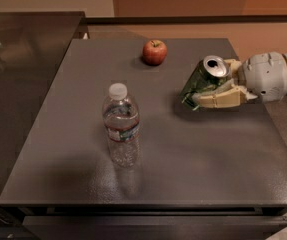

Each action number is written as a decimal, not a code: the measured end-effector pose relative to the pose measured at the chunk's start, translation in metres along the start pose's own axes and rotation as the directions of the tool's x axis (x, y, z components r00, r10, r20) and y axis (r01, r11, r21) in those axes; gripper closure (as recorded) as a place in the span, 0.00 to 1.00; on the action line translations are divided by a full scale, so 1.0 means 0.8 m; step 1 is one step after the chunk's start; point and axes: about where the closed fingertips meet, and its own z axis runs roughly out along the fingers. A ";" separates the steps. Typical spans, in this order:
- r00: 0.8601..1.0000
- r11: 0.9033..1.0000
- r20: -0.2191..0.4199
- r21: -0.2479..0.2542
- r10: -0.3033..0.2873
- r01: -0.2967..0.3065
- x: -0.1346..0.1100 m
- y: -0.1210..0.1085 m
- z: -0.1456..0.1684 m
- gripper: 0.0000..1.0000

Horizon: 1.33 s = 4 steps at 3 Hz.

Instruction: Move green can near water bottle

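The gripper (pixel 212 86) reaches in over the right side of the bench (pixel 208 154), its jaws closed tight on the green can (pixel 200 81), which is tilted with its silver top toward the arm. The water bottle (pixel 121 129) stands upright well apart to the left, nearer the front. An apple (pixel 154 52) sits near the far edge.

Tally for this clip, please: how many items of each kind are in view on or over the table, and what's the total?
Cans: 1, the green can, tilted, held with jaws closed on it by the gripper at the right side of the table.
Bottles: 1, the water bottle, upright.
Fruit: 1, the red apple.
Total: 3
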 end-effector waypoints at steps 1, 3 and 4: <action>1.000 0.995 -0.017 -0.094 -0.023 0.021 -0.009 0.020 0.015 1.00; 0.981 0.953 -0.193 -0.298 0.003 -0.061 0.007 0.057 0.053 1.00; 0.967 0.927 -0.256 -0.363 0.001 -0.097 0.015 0.073 0.072 1.00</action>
